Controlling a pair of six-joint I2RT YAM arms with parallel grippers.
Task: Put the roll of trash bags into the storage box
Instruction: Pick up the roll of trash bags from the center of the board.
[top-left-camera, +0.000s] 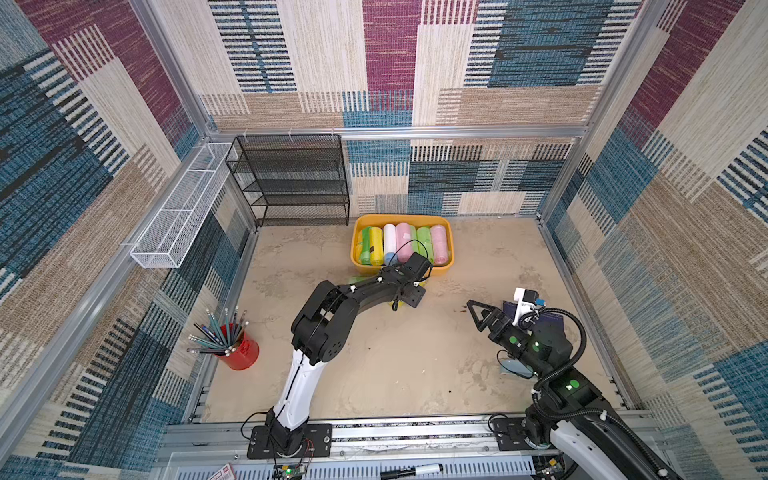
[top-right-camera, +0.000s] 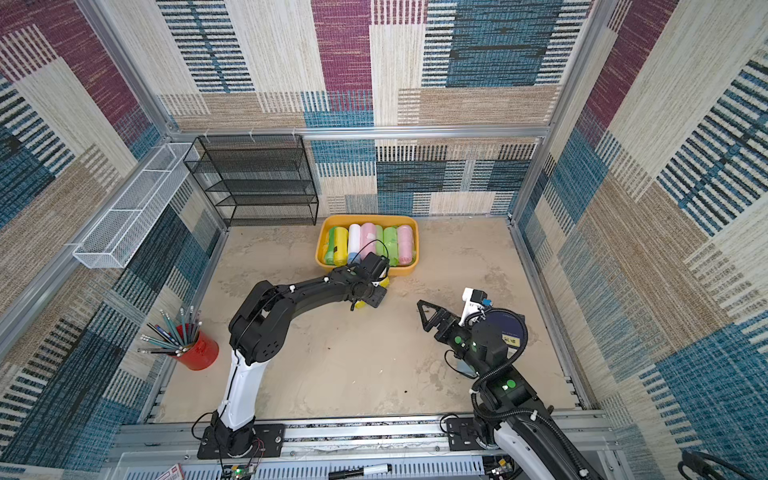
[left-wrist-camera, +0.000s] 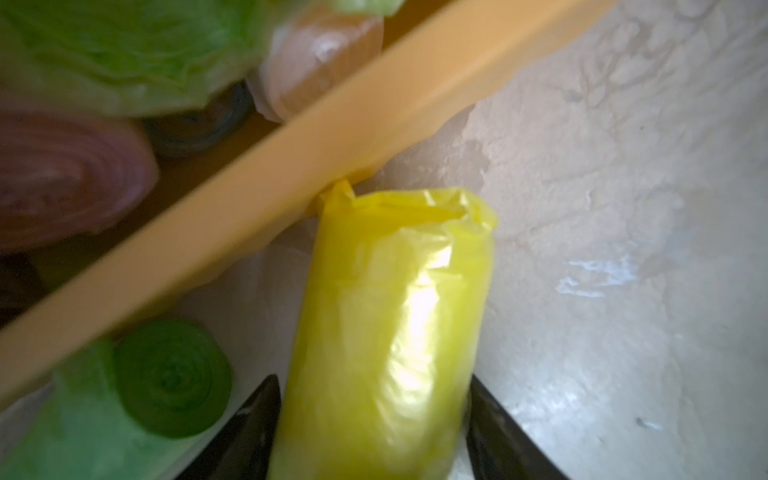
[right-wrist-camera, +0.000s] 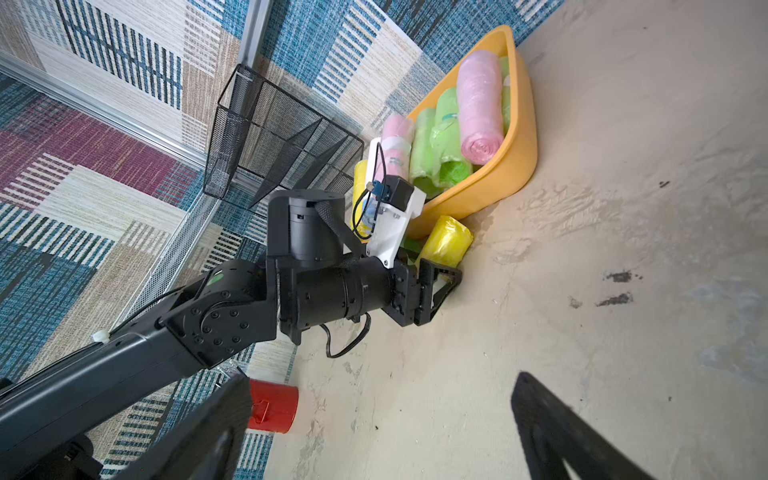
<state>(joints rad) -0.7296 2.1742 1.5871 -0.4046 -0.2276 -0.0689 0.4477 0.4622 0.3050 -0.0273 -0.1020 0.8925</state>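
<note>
A yellow roll of trash bags lies on the floor outside the storage box, its far end touching the tub's front wall. My left gripper is down over it, with a black finger pressed against each side. The right wrist view shows the same roll at the foot of the orange-yellow tub. The tub holds several pink, green, white and yellow rolls. A green roll lies on the floor beside the yellow one. My right gripper hovers open at the right, holding nothing.
A black mesh rack stands at the back left beside the tub. A white wire basket hangs on the left wall. A red cup of pencils is front left. A dark notebook lies under the right arm.
</note>
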